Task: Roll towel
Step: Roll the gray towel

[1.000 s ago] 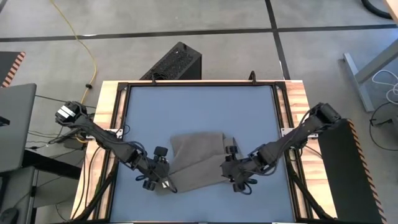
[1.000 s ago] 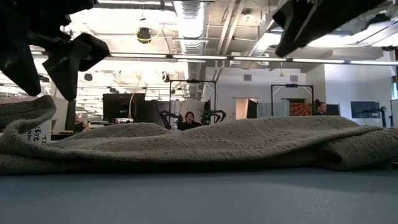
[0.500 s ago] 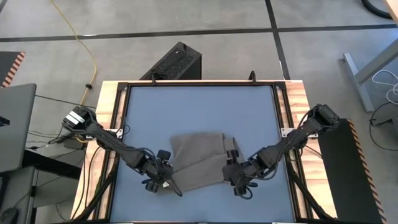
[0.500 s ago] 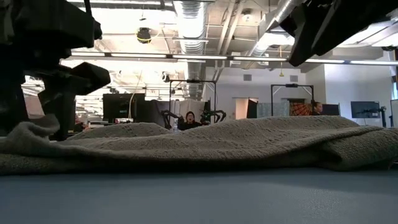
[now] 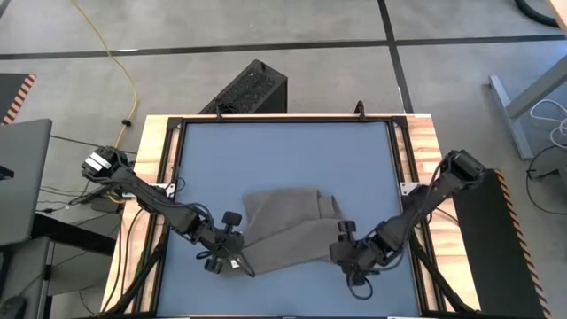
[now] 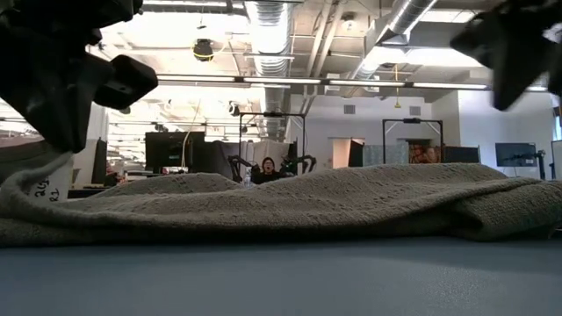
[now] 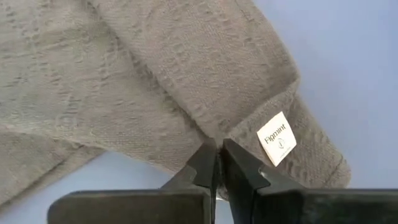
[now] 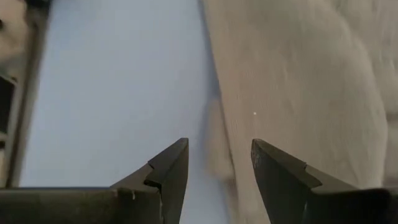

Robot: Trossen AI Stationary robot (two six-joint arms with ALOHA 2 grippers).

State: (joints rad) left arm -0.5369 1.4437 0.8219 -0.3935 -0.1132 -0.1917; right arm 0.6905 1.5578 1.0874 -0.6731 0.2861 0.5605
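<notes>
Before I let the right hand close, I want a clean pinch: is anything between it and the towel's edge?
Nothing visible. The right hand is open, with the towel edge lying on bare mat between its fingers. The left hand is shut on the opposite edge.

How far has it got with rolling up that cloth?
Barely started. The towel lies crumpled and loosely folded on the blue table, with no roll formed. The left end effector is shut on the towel's edge beside the white tag. The right end effector is open at the opposite edge, gripping nothing. All the rolling is left to do.
</notes>
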